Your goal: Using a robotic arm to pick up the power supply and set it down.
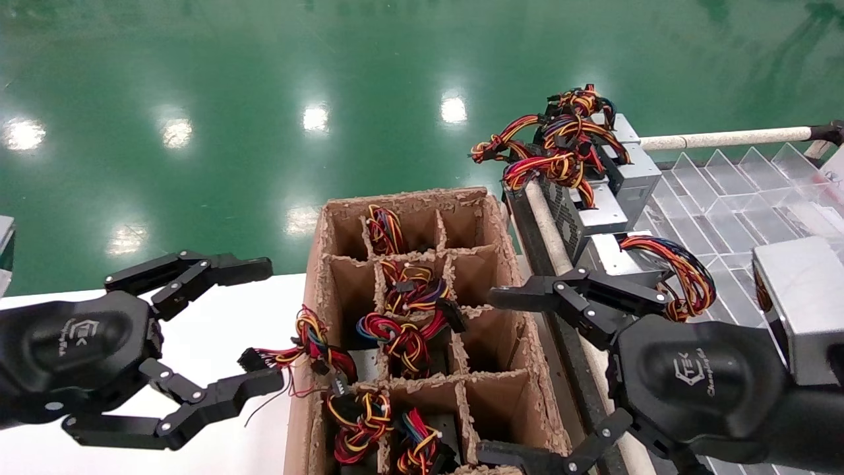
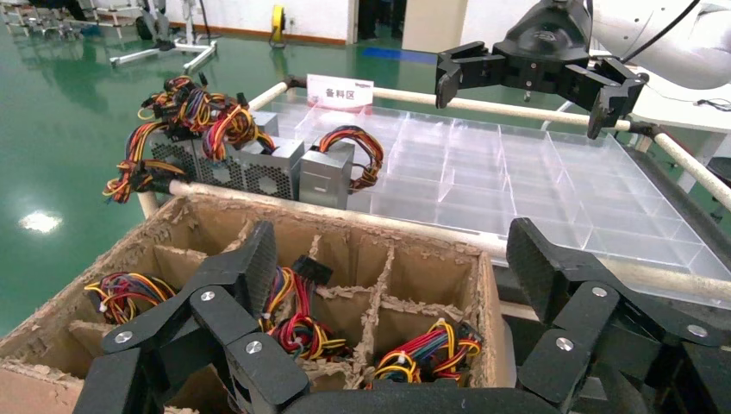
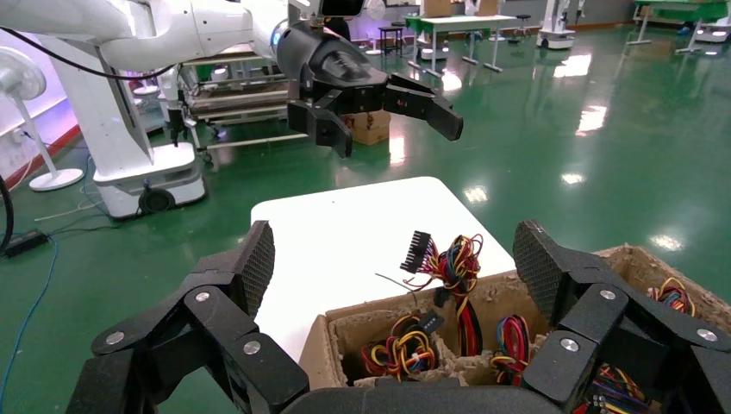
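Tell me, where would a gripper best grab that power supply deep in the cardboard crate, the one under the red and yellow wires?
Probably from straight above. The power supply sits upright in a divider cell of the cardboard crate, so only its top end shows, part hidden by its wire bundle. The open right gripper would likely straddle the metal body's narrow top beside the wires, not the loose wires themselves.

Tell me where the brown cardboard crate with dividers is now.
In the head view, the brown cardboard crate with dividers stands centrally between both open end effectors, with the white table on its left and the clear plastic tray on its right.

Factory floor: green epoxy floor (image 1: 198, 66), other robot bases (image 3: 129, 164), workbenches.
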{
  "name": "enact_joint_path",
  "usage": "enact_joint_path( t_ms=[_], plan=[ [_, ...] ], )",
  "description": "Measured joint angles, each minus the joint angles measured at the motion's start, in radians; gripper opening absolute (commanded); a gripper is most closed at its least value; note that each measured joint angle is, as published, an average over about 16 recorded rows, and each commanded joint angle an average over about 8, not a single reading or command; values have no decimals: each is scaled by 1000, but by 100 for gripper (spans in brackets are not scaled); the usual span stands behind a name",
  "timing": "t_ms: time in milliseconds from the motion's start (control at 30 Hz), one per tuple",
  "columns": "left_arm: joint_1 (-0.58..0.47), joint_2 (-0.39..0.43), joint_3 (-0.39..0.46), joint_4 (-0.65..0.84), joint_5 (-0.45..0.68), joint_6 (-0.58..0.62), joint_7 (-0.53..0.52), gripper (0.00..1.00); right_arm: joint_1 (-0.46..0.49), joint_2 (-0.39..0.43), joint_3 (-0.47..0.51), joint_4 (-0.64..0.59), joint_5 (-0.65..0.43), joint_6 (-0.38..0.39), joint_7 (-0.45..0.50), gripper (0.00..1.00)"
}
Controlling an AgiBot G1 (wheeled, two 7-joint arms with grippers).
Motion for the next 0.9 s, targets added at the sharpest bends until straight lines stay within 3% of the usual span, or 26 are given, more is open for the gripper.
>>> enact_joint_path(
  t_ms=[900],
  plan=[
    [0,0,0,0,0,0,0,100,6,-2,-4,-5,-4,2,-2,100]
  ],
)
